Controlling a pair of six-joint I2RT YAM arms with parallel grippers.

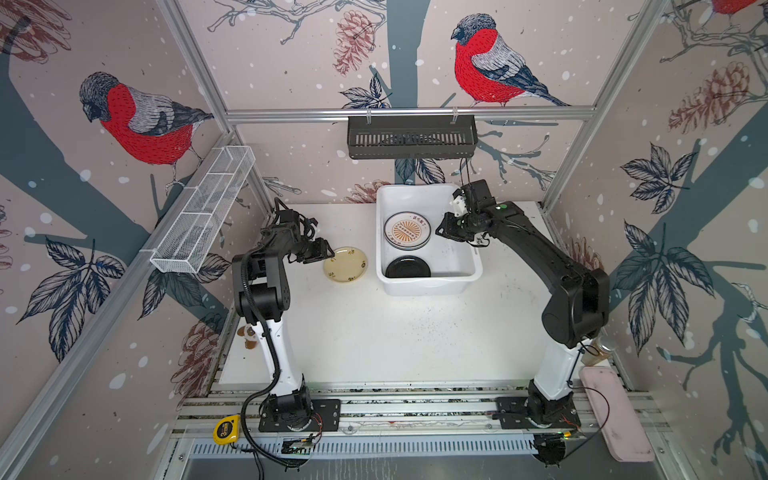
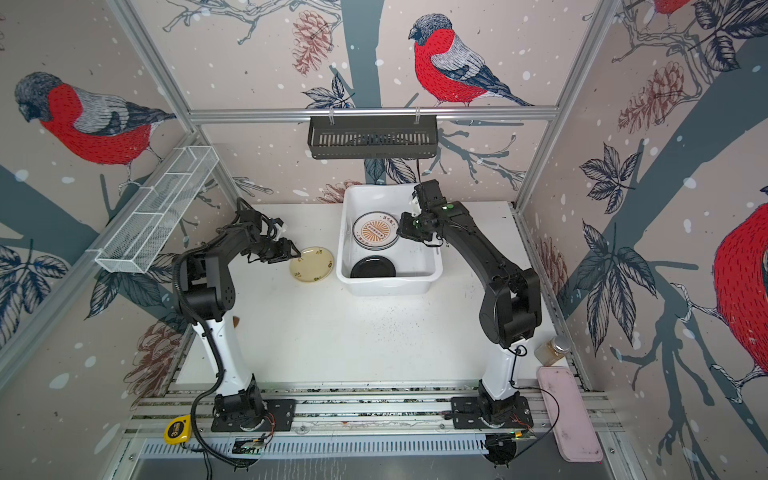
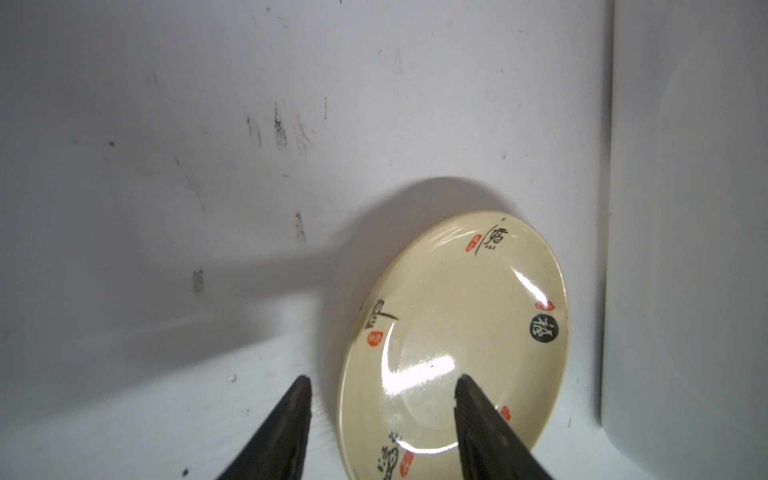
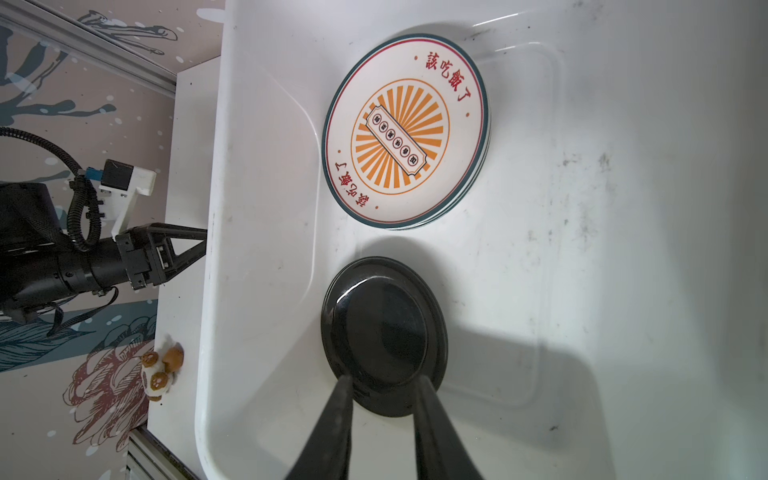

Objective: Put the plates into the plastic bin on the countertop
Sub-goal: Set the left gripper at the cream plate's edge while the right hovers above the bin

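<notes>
Pale yellow plate (image 1: pixel 347 264) flat on desk (image 1: pixel 374 332), just beside plastic bin (image 1: pixel 428 286) wall facing left arm, not touching.
Left tool (image 1: pixel 329 253) at plate rim on side away from bin, pointing binward. Fingers (image 3: pixel 478 424) apart: one over plate well, other over bare desk, rim between, not clamped.
Plate round, no long axis.
Left arm clearly nearer.
Right tool (image 1: pixel 441 231) above bin, fingers narrowly apart, empty.
Sunburst plate (image 1: pixel 405 230) on stack and black plate (image 1: pixel 407 267) inside bin.
Likely next: pinch rim, lift over wall.
</notes>
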